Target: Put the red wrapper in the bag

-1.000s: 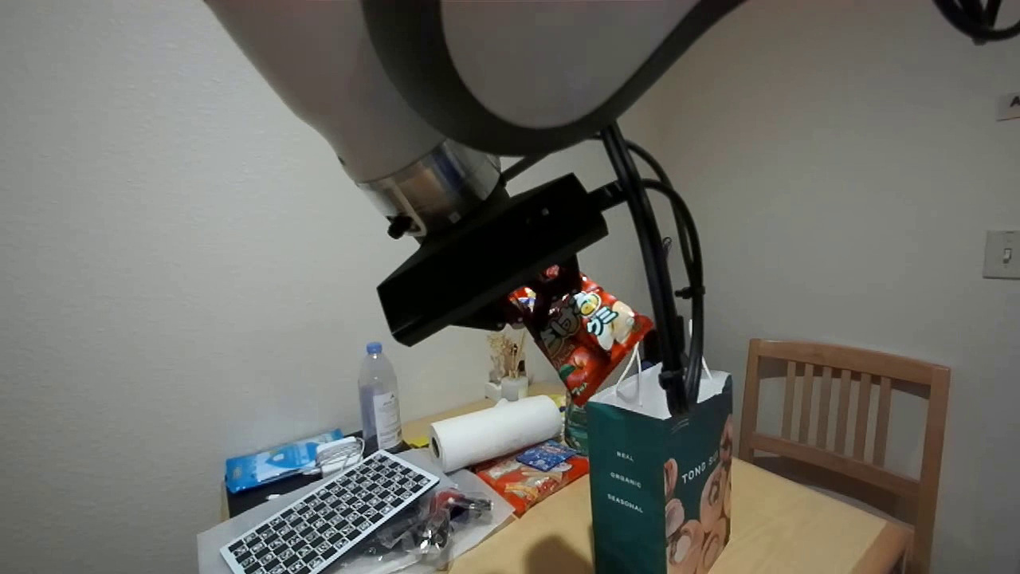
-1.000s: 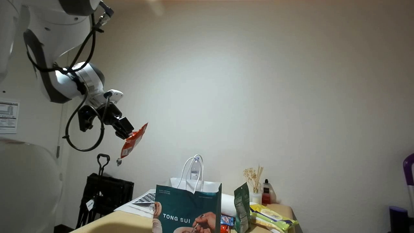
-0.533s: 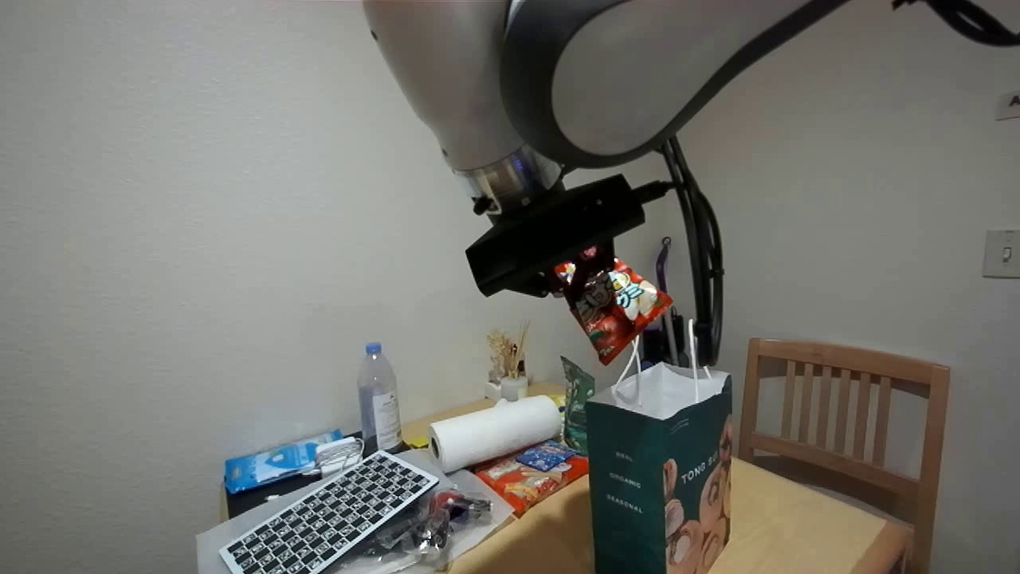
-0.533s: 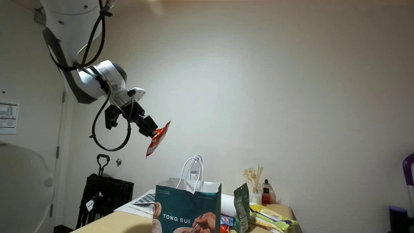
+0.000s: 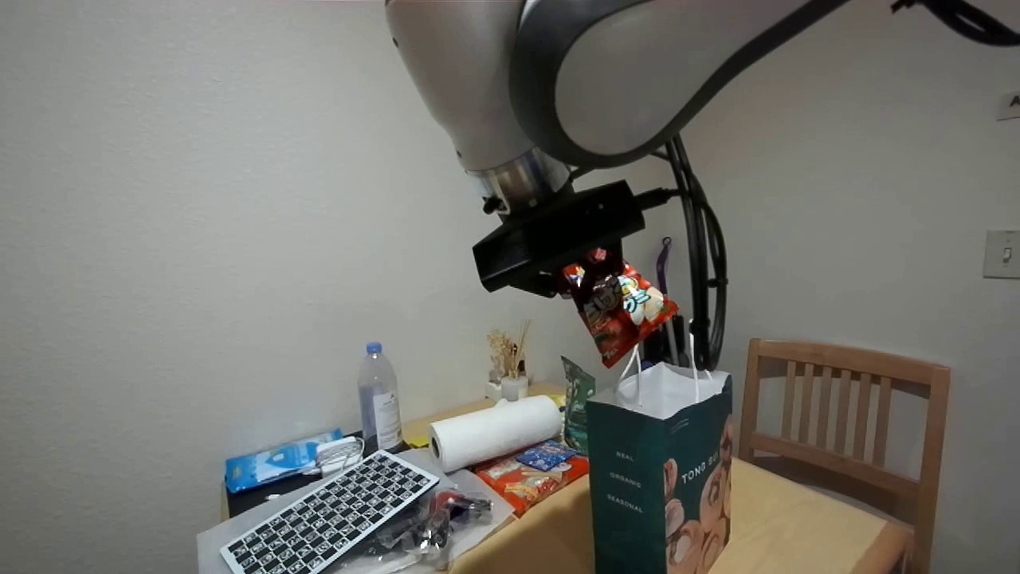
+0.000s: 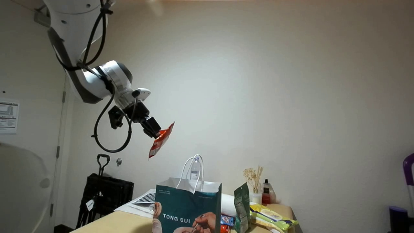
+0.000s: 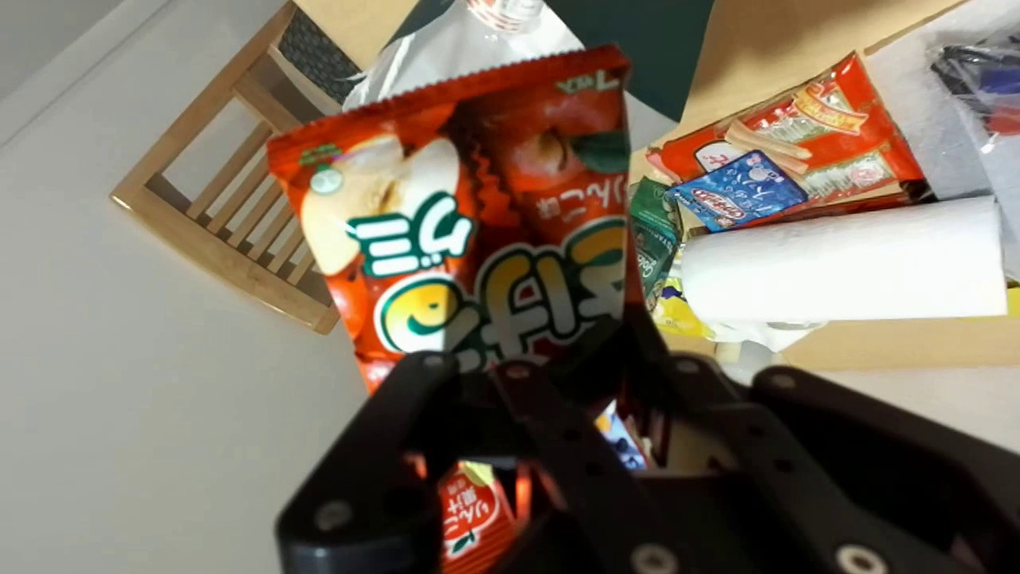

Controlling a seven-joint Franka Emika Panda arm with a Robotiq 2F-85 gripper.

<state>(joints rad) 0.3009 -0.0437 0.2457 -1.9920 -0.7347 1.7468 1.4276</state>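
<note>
While near the bag (image 5: 633, 522), red wrapper (image 5: 625, 319); 2 handles (image 6: 202, 173) upright, chair (image 5: 837, 465) beyond.

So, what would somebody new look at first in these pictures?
Probably the shiny red snack wrapper, big in the middle of the wrist view, held up by black fingers. Next, the tall teal-green paper bag, standing on the pale wooden table. Maybe also the bulky white robot arm, at the top of both exterior views.
</note>
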